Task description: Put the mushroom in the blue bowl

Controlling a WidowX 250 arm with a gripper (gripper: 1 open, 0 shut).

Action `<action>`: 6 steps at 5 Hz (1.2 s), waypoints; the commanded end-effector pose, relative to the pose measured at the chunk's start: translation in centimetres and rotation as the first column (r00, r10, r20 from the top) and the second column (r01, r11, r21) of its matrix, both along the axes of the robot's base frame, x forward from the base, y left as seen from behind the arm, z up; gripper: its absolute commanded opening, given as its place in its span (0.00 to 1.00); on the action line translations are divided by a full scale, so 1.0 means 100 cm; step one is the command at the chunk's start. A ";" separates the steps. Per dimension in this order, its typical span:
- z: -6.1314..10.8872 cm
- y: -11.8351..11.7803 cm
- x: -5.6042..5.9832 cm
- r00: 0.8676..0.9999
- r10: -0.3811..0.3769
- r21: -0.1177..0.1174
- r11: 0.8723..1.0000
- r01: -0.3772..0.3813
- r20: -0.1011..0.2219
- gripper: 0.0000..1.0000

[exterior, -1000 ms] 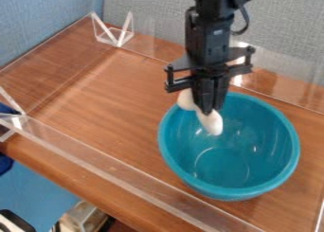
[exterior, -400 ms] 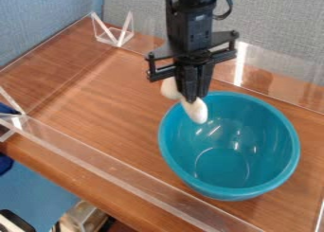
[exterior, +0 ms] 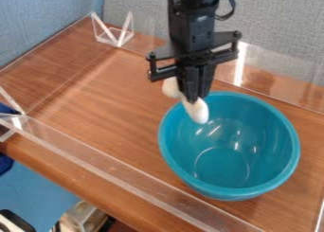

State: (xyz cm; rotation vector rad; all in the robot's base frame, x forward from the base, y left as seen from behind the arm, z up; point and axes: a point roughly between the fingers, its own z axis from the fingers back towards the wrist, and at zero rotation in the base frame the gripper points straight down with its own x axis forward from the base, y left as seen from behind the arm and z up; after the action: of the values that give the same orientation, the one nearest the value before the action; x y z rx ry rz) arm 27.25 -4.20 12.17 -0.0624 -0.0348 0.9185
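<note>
1. Mushroom (exterior: 196, 110): we find it held aloft in the claw (exterior: 194, 93), its pale lower end pointing down toward 5 o'clock. A second pale part shows at the claw's 9 o'clock side; the fingertips hide what lies between.
2. Claw: we record it as pinching the mushroom, its dark fingers coming down from 12 o'clock in our view.
3. Blue bowl (exterior: 229, 155): we see it upright on the wooden bench (exterior: 95, 108), its glossy inside open to view. In the picture, the mushroom's lower end appears at the bowl's 11 o'clock rim; we cannot tell its exact height above it.
4. Surroundings: we note a white wire-like frame (exterior: 113, 30) toward 11 o'clock in our view, near the bench's far corner, and another white frame (exterior: 10, 123) at 9 o'clock. A transparent strip (exterior: 108, 169) runs along the near side of the bench. Behind stands a grey textured wall (exterior: 285, 27).
</note>
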 end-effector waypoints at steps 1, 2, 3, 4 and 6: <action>0.017 -0.003 0.000 0.997 -0.026 0.008 1.000 0.025 0.070 0.00; 0.010 -0.020 -0.005 0.995 -0.077 0.001 0.997 0.077 0.057 0.00; -0.003 -0.036 -0.011 0.992 -0.120 0.005 0.993 0.120 0.046 0.00; -0.018 -0.048 -0.015 0.988 -0.145 0.013 0.989 0.145 0.043 0.00; -0.045 -0.058 -0.014 0.986 -0.167 0.035 0.986 0.166 0.024 0.00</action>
State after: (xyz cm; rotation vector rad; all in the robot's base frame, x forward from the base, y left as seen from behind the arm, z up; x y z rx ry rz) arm 25.55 -9.78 6.86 -0.0267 -0.0439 0.7570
